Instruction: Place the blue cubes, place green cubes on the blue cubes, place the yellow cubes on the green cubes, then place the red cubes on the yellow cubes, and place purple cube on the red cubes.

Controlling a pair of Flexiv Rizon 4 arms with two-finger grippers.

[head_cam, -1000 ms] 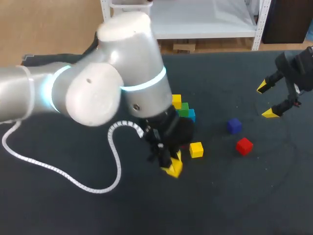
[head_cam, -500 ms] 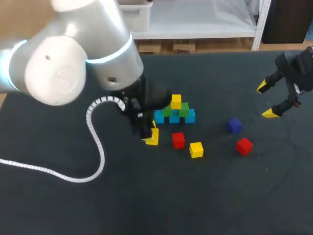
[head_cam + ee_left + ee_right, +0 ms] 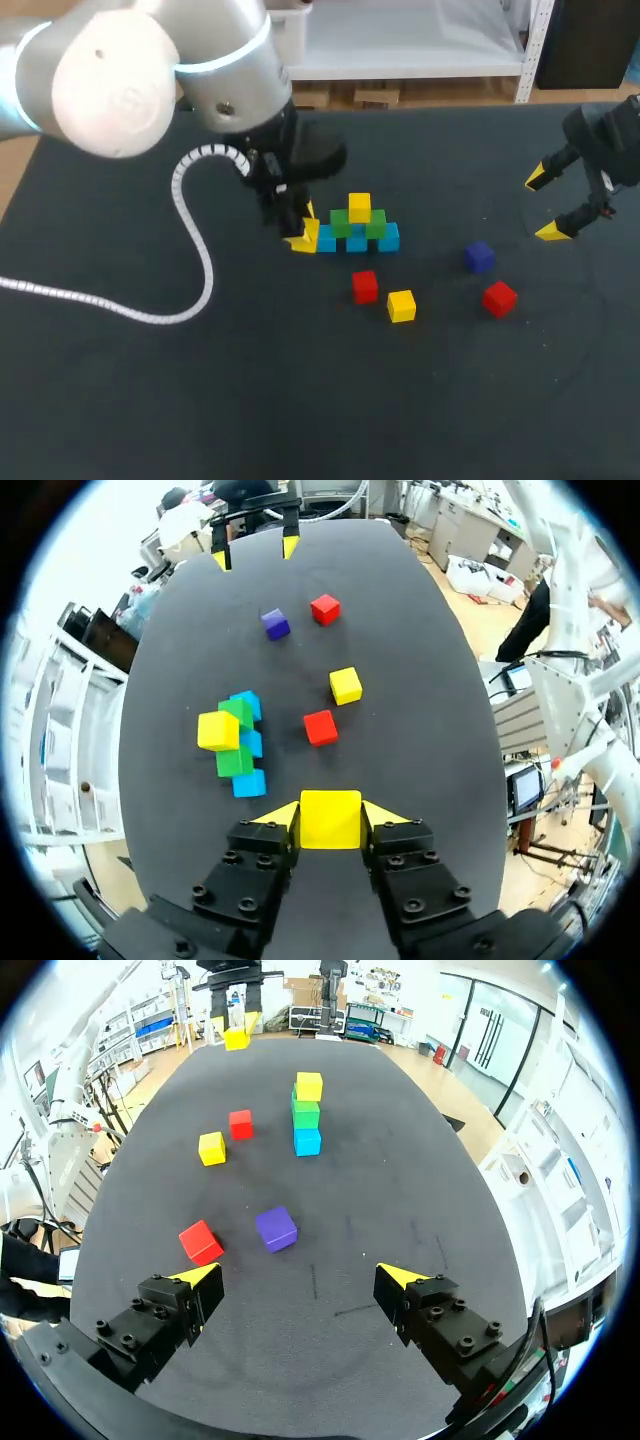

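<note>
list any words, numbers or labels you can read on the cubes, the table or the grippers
None can be read.
Blue plastic cubes, green cubes, yellow cubes, red cubes, purple cube: plain faces, no marks.
Dark table mat: no writing.
Left gripper, shut on a yellow cube, and right gripper: no label legible.

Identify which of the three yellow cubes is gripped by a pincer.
The yellow cube clamped in the left pincer. Another tops the green cubes; the third lies loose on the table.
</note>
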